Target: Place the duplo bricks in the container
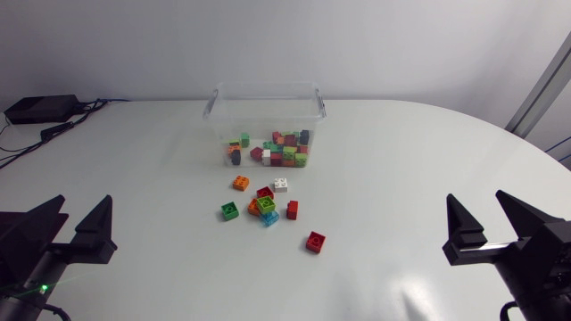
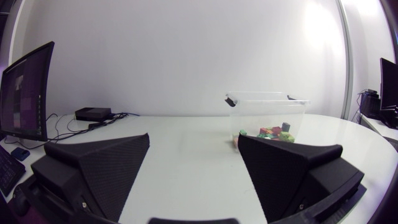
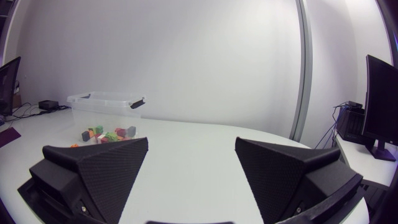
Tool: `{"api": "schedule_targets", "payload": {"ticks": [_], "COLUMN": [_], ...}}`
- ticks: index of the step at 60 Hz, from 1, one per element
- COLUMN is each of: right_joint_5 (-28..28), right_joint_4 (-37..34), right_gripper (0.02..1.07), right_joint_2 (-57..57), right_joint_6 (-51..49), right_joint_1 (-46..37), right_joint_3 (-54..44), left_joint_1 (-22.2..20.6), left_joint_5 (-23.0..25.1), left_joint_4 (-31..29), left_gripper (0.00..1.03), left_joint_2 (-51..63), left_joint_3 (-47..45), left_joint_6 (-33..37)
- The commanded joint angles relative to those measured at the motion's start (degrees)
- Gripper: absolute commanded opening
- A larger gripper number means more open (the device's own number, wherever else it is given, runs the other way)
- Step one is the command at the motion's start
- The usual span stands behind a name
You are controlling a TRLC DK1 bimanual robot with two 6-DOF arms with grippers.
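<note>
Duplo bricks (image 1: 266,205) lie scattered on the white table (image 1: 401,160), ahead of and between the left claw (image 1: 85,203) and the right claw (image 1: 475,198), well apart from both. Others sit inside the clear container (image 1: 268,86) farther ahead. Both claws hover with fingers spread wide, gripping nothing

Clear plastic container (image 1: 266,105), glossy bricks (image 1: 268,209), matt white table (image 1: 401,178).

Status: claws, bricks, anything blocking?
Left claw open, empty. Right claw open, empty. Loose bricks on table before container. No obstruction seen.
</note>
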Motion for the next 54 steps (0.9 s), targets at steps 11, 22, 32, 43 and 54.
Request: {"api": "schedule_targets", "payload": {"ticks": [11,22,32,43,54], "right_joint_5": [-0.1,0.3,-0.6,-3.2,-5.2], "right_joint_4": [0.0,-0.2,-1.2,-2.0,-5.8], "right_gripper": [1.03,1.03,1.03,1.03,1.03], "right_joint_2": [-0.4,-0.4,2.5,17.1,30.2], "right_joint_6": [1.1,0.6,-0.2,-0.2,-0.2], "right_joint_1": [0.2,-0.8,-0.7,-0.3,0.4], "right_joint_3": [-1.3,0.4,5.8,15.3,24.5], "left_joint_1": [-0.3,1.2,0.5,-1.1,-5.2], "left_joint_5": [-0.3,-0.4,-0.3,-0.3,-0.3], "left_joint_4": [1.1,0.6,-2.7,-5.1,-7.9], "left_gripper": [0.99,0.99,0.99,0.99,0.97], "left_joint_2": [-0.6,-0.6,2.4,20.4,34.7], "left_joint_3": [-1.2,2.0,8.5,20.7,30.3], "left_joint_6": [-0.6,-0.8,-0.7,-0.7,-0.8]}}
